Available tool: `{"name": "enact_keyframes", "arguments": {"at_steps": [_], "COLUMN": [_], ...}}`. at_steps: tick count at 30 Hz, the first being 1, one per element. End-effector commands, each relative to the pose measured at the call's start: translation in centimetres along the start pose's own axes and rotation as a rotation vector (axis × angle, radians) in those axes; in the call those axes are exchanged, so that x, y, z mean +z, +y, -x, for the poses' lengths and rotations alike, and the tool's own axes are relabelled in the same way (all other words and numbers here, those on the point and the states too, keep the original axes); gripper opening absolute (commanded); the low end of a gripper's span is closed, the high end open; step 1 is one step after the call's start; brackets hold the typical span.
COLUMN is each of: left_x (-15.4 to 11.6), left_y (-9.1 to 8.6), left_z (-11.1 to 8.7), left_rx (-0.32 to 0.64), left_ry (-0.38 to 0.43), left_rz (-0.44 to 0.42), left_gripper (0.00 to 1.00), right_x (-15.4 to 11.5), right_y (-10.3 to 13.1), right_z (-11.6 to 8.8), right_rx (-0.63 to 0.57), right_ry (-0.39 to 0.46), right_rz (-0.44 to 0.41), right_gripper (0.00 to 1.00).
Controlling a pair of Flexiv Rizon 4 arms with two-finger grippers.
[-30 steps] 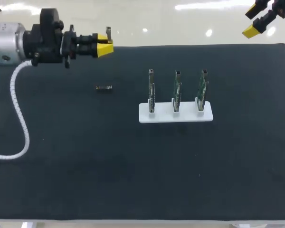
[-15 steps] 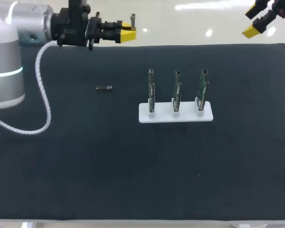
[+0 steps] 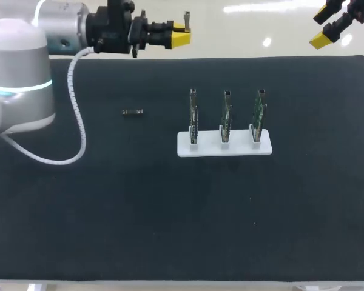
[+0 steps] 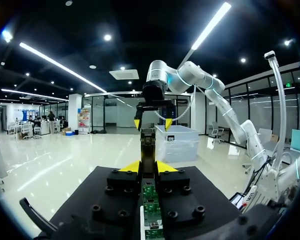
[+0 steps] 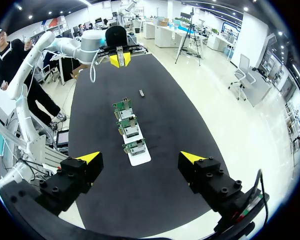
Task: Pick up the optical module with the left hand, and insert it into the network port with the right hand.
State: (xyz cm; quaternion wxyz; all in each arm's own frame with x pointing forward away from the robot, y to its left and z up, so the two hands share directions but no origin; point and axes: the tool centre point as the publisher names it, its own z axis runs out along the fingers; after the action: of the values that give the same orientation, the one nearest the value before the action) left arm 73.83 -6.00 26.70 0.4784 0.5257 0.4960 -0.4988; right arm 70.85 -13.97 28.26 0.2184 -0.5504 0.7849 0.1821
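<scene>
Black mat: a white stand holds three upright circuit boards in a row. Optical module lies flat on the mat, left of the stand, well apart from it, ungripped. Left gripper hovers over the mat's far edge, fingers partly open. Right gripper sits above the far right corner, fingers spread, empty.
</scene>
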Motion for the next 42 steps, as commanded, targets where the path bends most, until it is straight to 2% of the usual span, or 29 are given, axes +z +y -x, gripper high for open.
{"name": "enact_keyframes", "arguments": {"at_steps": [1,18,19,25,33,42], "left_x": [0.4,0.4,0.4,0.4,0.4,0.4], "left_y": [-0.2,-0.2,-0.2,-0.2,-0.2,-0.2], "left_z": [0.2,0.2,0.2,0.2,0.2,0.2], "left_rx": [0.013,0.013,0.013,0.013,0.013,0.013], "left_ry": [0.000,0.000,0.000,0.000,0.000,0.000], "left_rz": [0.031,0.031,0.031,0.031,0.031,0.031], "left_gripper": [0.00,0.00,0.00,0.00,0.00,0.00], "right_x": [0.0,0.0,0.0,1.1,3.0,4.9], "right_y": [0.0,0.0,0.1,0.4,1.0,1.3], "right_z": [0.0,0.0,0.3,4.2,10.6,15.9], "right_rx": [0.000,0.000,0.016,-0.037,-0.145,-0.236], "right_ry": [-0.002,-0.002,0.017,0.063,0.058,0.051], "right_rz": [-0.001,-0.001,0.005,0.032,0.041,0.082], "right_gripper": [1.00,1.00,1.00,1.00,1.00,1.00]}}
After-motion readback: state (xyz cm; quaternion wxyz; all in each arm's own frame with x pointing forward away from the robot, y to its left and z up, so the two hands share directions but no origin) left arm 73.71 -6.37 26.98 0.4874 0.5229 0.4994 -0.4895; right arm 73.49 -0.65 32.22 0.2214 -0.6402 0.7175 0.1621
